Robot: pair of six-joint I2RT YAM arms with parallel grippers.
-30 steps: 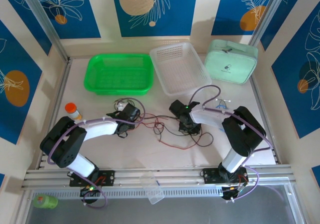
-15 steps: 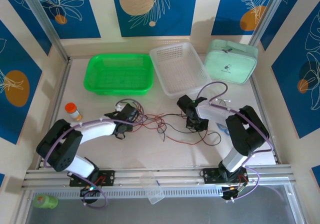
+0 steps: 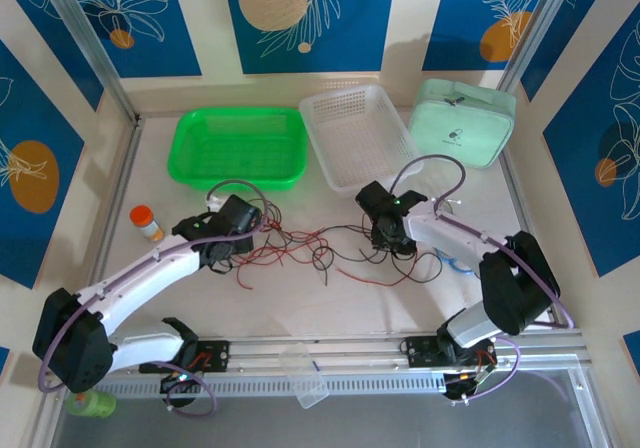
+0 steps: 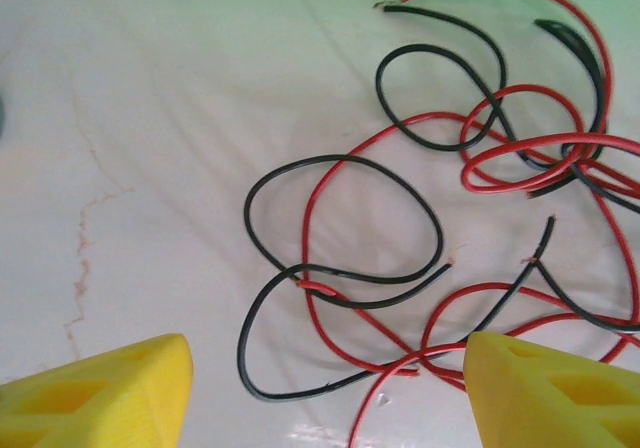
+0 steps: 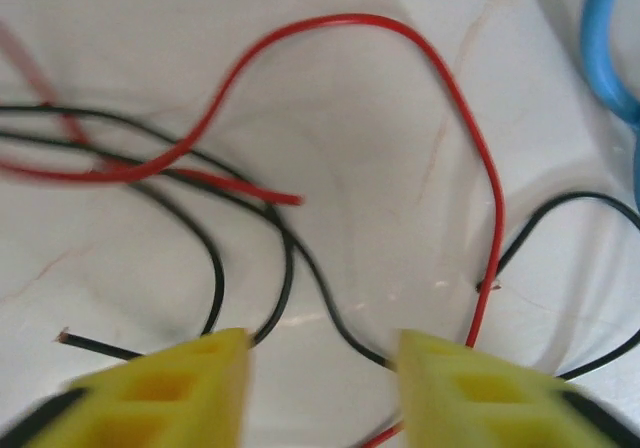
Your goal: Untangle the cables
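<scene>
Red, black cables (image 3: 325, 251) tangled, strung left-right; left claw (image 4: 328, 356), right claw (image 5: 322, 346) open, empty

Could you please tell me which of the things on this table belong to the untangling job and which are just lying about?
Part of the job: red and black cables; left gripper and right gripper, both open over them.

Just lying about: green basket; white basket; mint pouch; orange-capped bottle; blue-handled scissors.

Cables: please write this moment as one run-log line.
cables: red and black, tangled, loose | left gripper: open, above cables, empty | right gripper: open, above cables, empty
</scene>
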